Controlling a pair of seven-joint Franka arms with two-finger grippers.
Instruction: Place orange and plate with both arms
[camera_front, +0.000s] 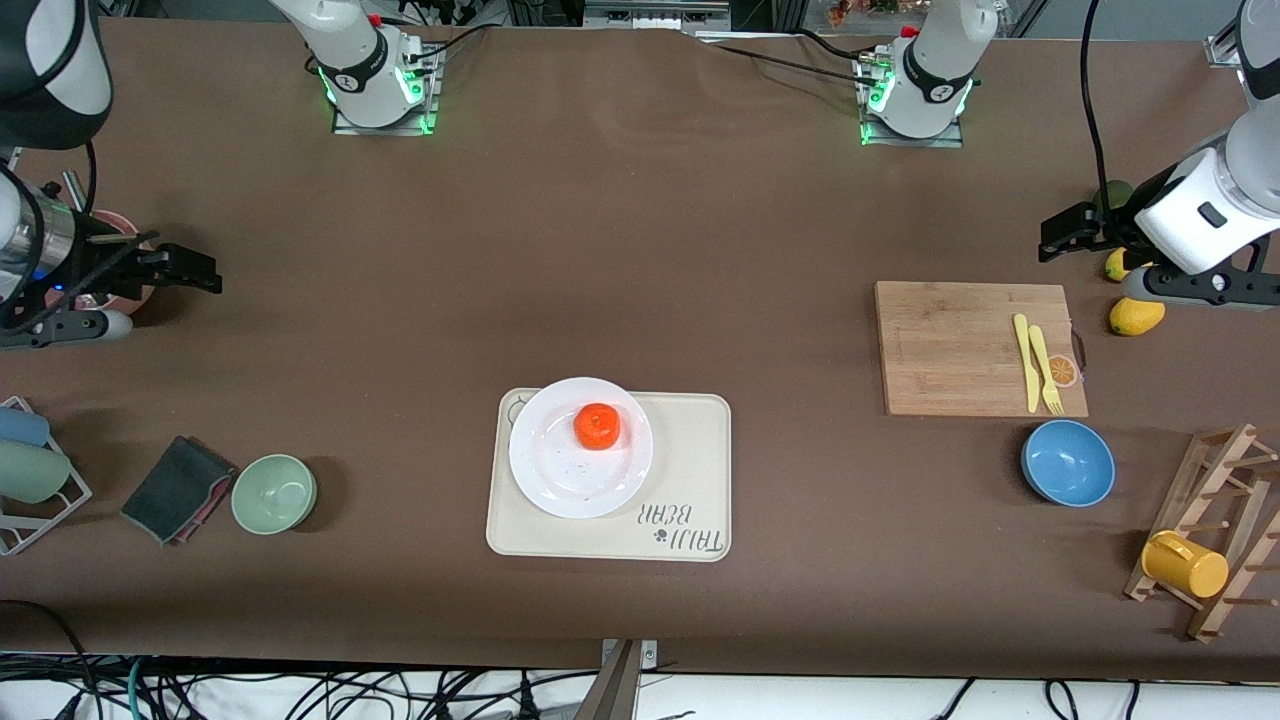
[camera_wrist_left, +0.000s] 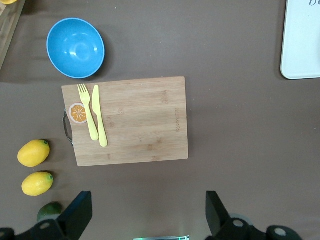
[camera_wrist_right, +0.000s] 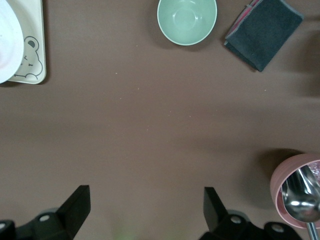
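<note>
The orange (camera_front: 597, 426) sits on the white plate (camera_front: 560, 475), which lies on the cream bear-printed tray (camera_front: 690, 450) at the middle of the table. My left gripper (camera_front: 1065, 232) is open and empty above the table at the left arm's end, over bare table beside the cutting board; its wrist view (camera_wrist_left: 149, 215) shows the jaws wide apart. My right gripper (camera_front: 190, 270) is open and empty at the right arm's end, also seen in its wrist view (camera_wrist_right: 147, 212). An edge of the plate (camera_wrist_right: 7, 45) shows in the right wrist view.
A wooden cutting board (camera_front: 960, 345) holds a yellow fork and knife (camera_front: 1035, 365). Lemons (camera_front: 1136, 316), a blue bowl (camera_front: 1068, 463) and a rack with a yellow mug (camera_front: 1185, 565) are near the left gripper. A green bowl (camera_front: 274, 492), dark cloth (camera_front: 178, 488) and pink cup (camera_wrist_right: 295, 190) are near the right.
</note>
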